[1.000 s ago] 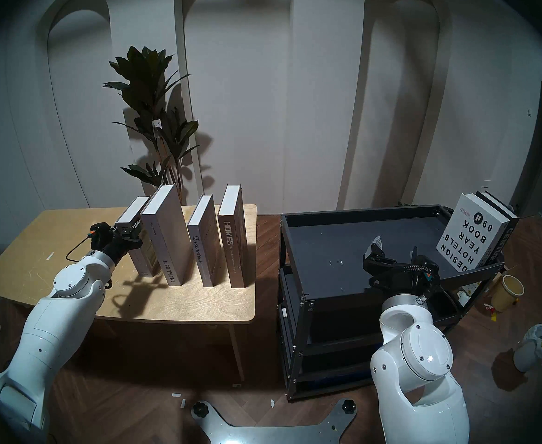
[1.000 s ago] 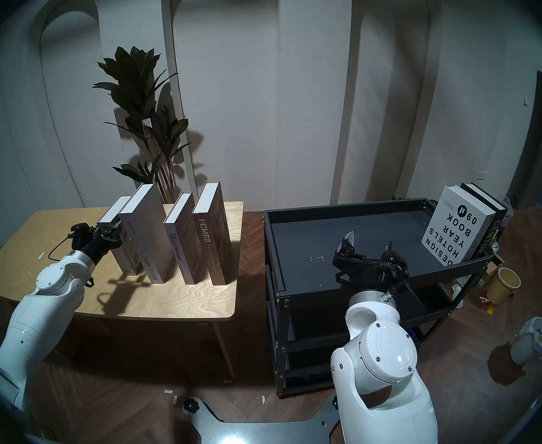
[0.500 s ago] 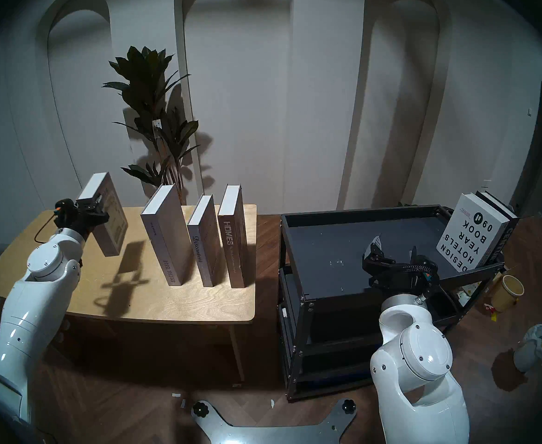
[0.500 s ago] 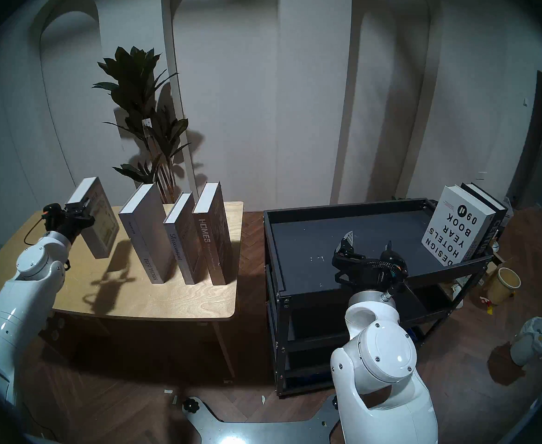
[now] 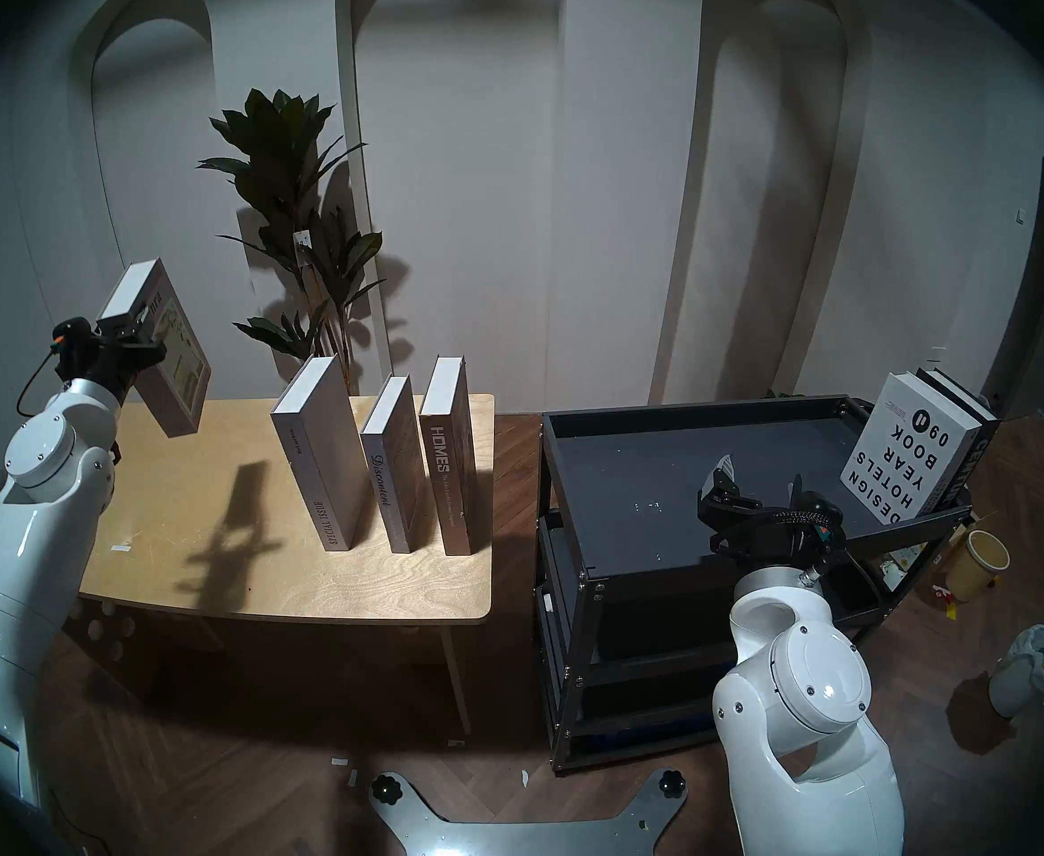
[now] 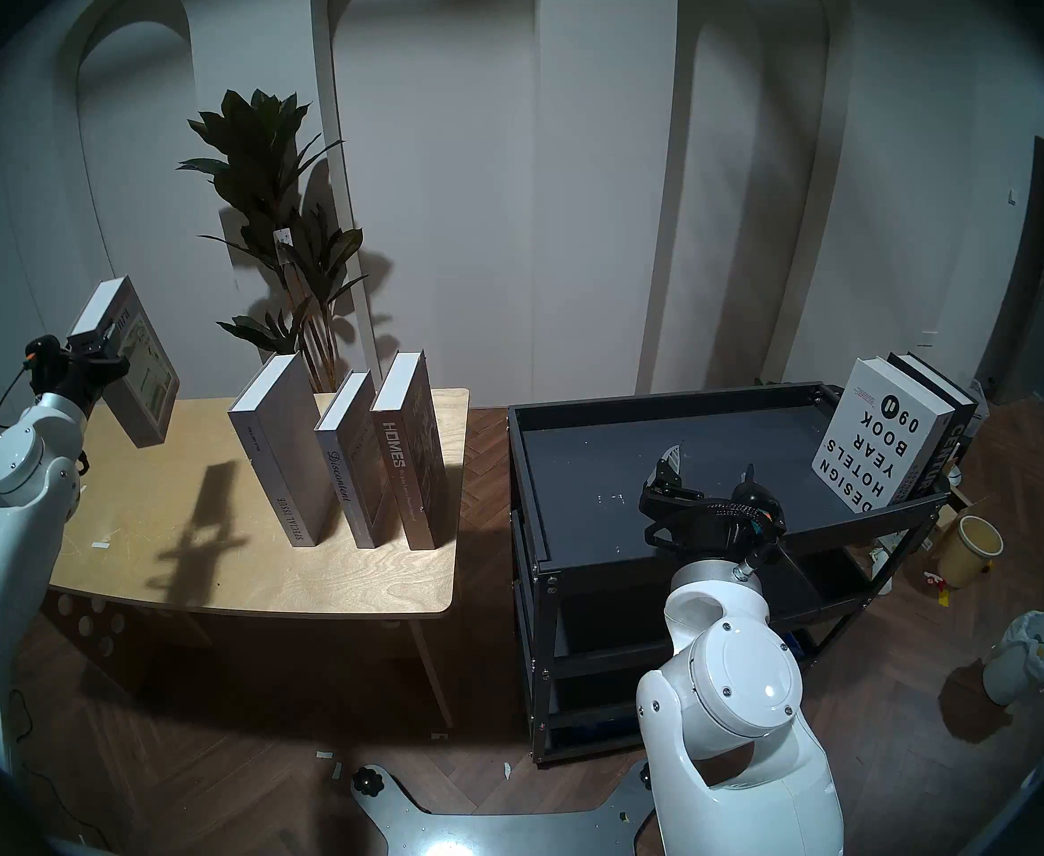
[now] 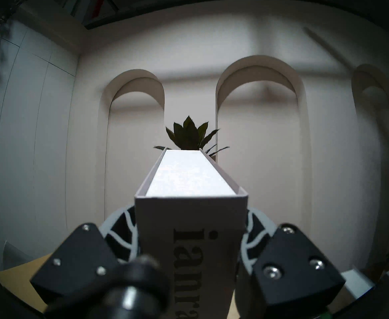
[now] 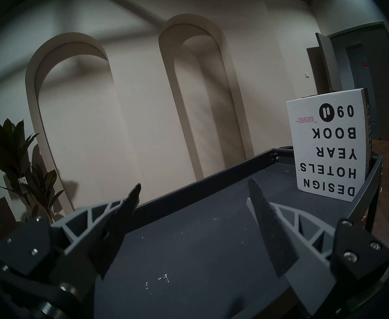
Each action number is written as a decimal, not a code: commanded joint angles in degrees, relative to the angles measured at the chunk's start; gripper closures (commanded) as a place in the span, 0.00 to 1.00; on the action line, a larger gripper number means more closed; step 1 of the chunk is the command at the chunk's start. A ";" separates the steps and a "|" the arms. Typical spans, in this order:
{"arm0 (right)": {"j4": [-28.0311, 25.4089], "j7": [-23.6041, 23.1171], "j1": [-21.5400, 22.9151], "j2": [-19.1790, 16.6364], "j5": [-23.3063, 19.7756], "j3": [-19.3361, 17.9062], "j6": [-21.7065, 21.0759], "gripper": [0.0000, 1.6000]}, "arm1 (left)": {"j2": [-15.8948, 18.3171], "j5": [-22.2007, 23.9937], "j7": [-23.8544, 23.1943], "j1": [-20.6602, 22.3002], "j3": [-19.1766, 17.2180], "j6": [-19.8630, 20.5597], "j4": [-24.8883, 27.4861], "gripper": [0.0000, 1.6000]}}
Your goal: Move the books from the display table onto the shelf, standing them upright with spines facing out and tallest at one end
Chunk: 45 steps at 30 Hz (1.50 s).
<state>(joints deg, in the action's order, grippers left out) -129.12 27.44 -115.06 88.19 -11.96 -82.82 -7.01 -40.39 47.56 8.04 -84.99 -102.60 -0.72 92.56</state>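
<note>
At the far left the left claw (image 5: pixel 130 342) is clamped on a grey hardcover (image 5: pixel 164 357), its ribbed fingers (image 7: pixel 122 228) pressing both covers near the spine. The hardcover hangs tilted in the air above the left end of the counter (image 5: pixel 334 583), clear of the pale plywood with its swirling grain and rounded corners. Its white page block faces up.

Three more thick slabs stand upright on the counter: the tall grey "SPECIAL ISSUE" book (image 5: pixel 322 459), the shorter "Discontent" book (image 5: pixel 391 465), then the brownish "HOMES" book (image 5: pixel 448 459), spines toward the robot, with narrow gaps between them. A dark-leaved potted plant (image 5: pixel 297 218) rises behind them.

To the right stands the black metal shelf (image 5: pixel 569 496), its top a flat dark grey rimmed tray. The right claw (image 5: pixel 759 487) hovers over it with jaws spread wide, empty. At the tray's right end the white "DESIGN HOTELS YEARBOOK" (image 5: pixel 902 447) stands upside down, leaning on the black "CENTURY" book (image 5: pixel 964 459).
</note>
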 commanded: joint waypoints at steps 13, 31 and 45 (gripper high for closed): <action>-0.58 -0.10 1.16 0.10 0.05 0.15 0.36 0.00 | 2.94 10.33 2.08 11.94 -2.86 7.44 16.49 1.00; 0.85 -1.28 10.81 -0.28 3.42 5.64 -0.02 0.00 | 0.08 27.20 11.50 18.85 1.20 18.93 29.89 1.00; 3.37 -3.19 19.74 -3.17 14.77 17.94 -1.42 0.00 | -3.32 37.07 21.61 23.61 7.15 22.73 33.18 1.00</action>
<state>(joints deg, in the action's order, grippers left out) -126.70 25.25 -101.40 86.51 -2.19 -70.83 -7.52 -41.97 81.48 26.38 -66.27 -96.88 21.65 124.12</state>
